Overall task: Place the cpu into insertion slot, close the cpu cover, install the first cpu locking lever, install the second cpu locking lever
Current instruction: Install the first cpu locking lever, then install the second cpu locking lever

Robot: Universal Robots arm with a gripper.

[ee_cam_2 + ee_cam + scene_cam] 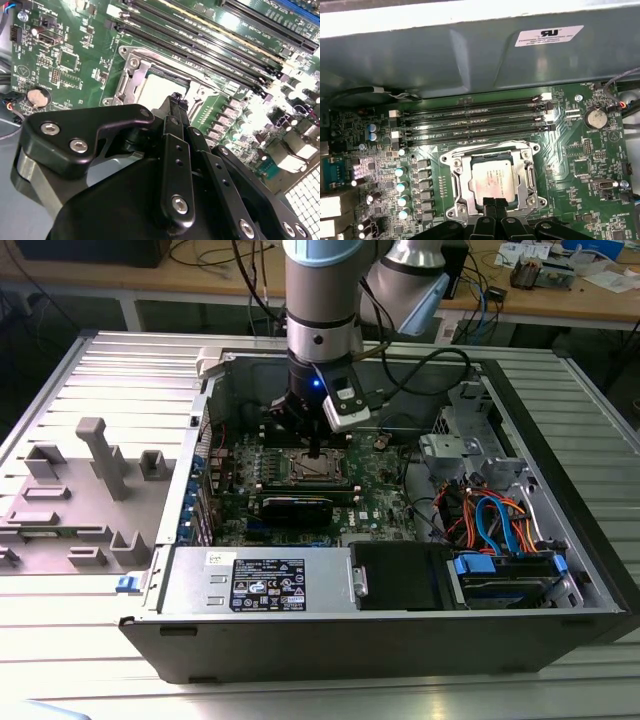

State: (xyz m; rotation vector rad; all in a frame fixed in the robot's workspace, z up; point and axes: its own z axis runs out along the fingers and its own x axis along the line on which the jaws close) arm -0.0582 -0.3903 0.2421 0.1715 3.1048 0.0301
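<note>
The cpu (492,180), a dull silver square, lies flat in the insertion slot, whose contacts it hides. The cpu cover (461,186), a silvery frame, lies down around it, and both also appear in the second wrist view as cpu (159,84) and cover (131,80). A thin metal lever (532,172) runs along one side of the frame; whether it is latched I cannot tell. My gripper (495,203) hangs just over the socket's edge, fingers shut together with nothing between them. The exterior view has the gripper (316,452) directly above the socket (318,468).
Long memory slots (475,120) run beside the socket, below the case wall (470,55). A coin battery (594,118) and capacitors (401,186) flank it. A black card (295,507), the power supply (260,580), drive cables (490,520) and a grey fixture (90,480) surround the board.
</note>
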